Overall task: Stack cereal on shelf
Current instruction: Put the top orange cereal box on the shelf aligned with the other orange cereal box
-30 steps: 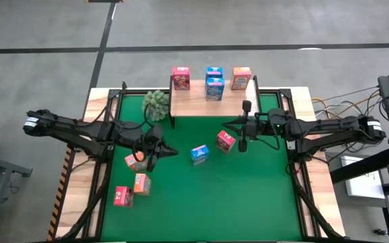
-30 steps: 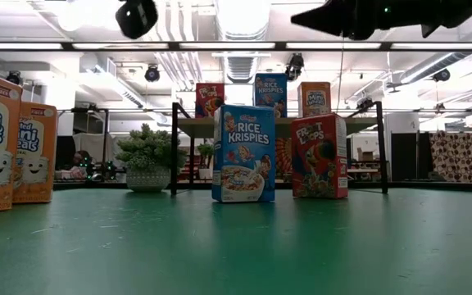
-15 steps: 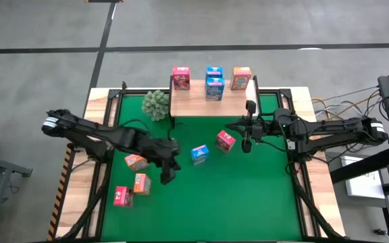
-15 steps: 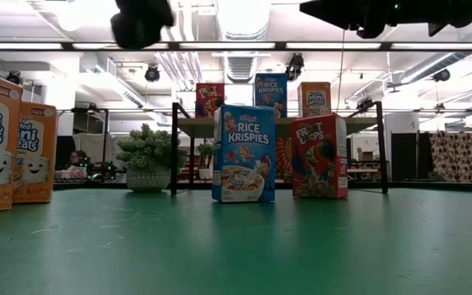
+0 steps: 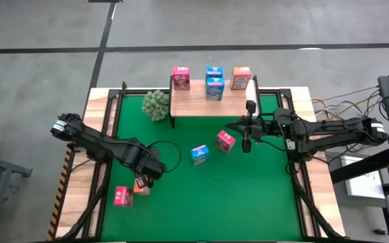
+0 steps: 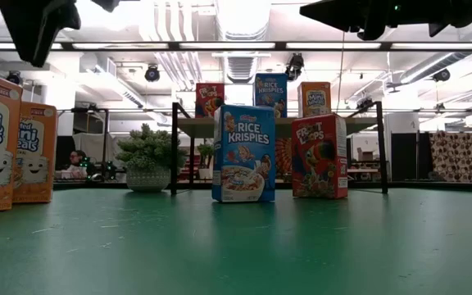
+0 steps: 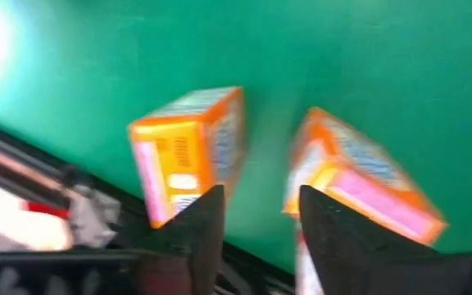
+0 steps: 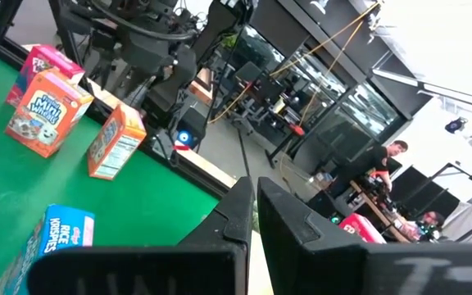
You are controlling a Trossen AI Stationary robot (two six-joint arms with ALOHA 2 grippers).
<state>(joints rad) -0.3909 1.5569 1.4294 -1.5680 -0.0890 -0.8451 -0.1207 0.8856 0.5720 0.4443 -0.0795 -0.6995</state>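
Cereal stands partly on the shelf (image 5: 211,104), where four boxes wait, and five remain on the green mat (image 5: 248,196). Left gripper (image 7: 256,217) hangs open and empty over two orange boxes (image 7: 188,147), probably choosing one. Right gripper (image 5: 246,143) idles closed beside the shelf.

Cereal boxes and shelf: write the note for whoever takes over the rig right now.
Left gripper open, above the two orange boxes at the mat's left.
Right gripper shut, empty, hovering beside the red box.
Shelf holds four boxes: red, two blue, orange.
Left on the mat: blue box, that red box, both orange boxes, another red box. Five to go.
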